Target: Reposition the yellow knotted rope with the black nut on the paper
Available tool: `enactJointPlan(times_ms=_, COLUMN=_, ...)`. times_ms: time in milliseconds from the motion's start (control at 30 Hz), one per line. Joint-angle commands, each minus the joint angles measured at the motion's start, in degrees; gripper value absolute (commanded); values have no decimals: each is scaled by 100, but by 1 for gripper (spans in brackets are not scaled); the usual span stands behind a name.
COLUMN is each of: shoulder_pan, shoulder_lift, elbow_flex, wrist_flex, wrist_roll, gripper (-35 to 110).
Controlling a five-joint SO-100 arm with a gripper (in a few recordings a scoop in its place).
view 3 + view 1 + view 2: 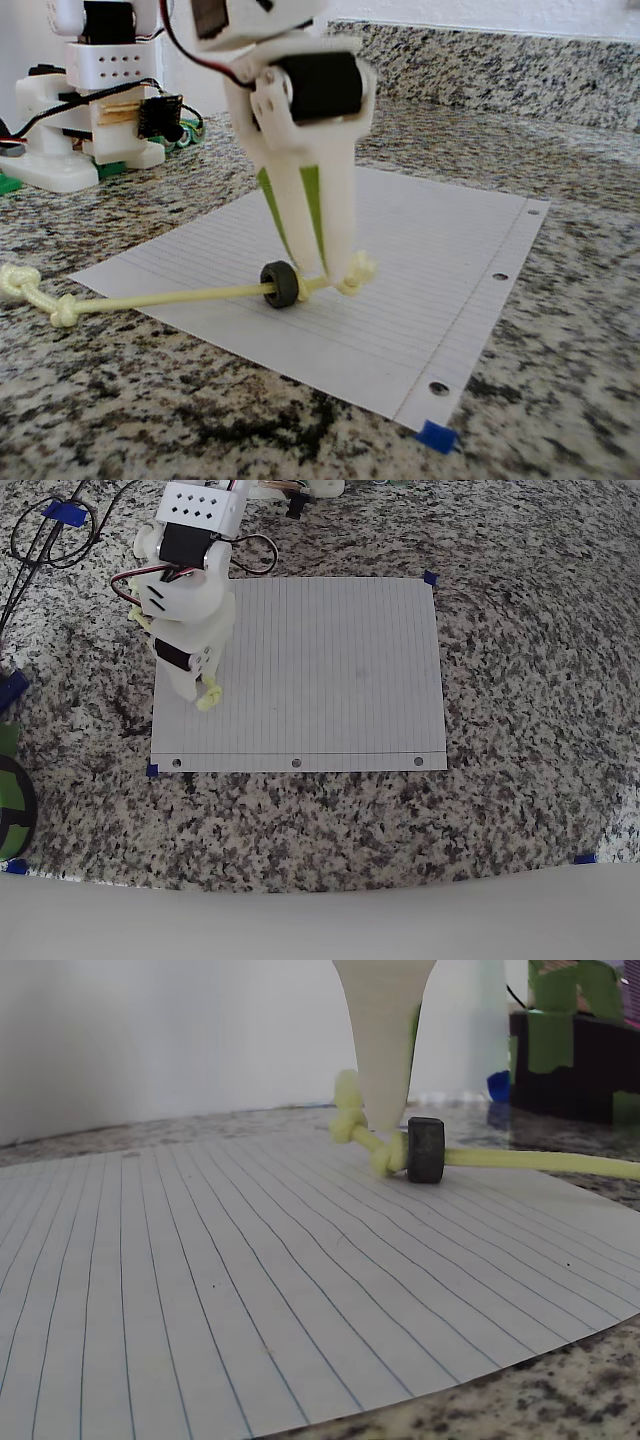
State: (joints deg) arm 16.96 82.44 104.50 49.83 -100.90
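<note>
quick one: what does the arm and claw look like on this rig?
White printed arm with black servos set into it and red and black wires looped at the joints. One housing has a grid of small holes. The claw has long tapered white fingers with green on the inner faces.

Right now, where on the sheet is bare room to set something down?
The paper is bare from its middle to its right edge and down to the punched-hole edge. It is crowded at the left edge, where the gripper stands at the yellow knotted rope beside the black nut.
</note>
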Motion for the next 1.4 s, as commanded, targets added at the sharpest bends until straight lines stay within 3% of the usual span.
enactJointPlan(times_ms=0, shoulder_pan=-35, shoulder_lift=0, elbow_flex=-220, wrist_flex=-53, wrist_roll=-35, gripper=36)
enactJointPlan(times_ms=1067, shoulder_pan=-527, shoulder_lift=-378, elbow_flex=-237, wrist_flex=-105, wrist_roll=-35, gripper=38)
enactJointPlan(times_ms=1367, shoulder_pan=-554, shoulder_lift=-334, elbow_flex=-237, wrist_flex=-70, wrist_roll=-9, gripper=12)
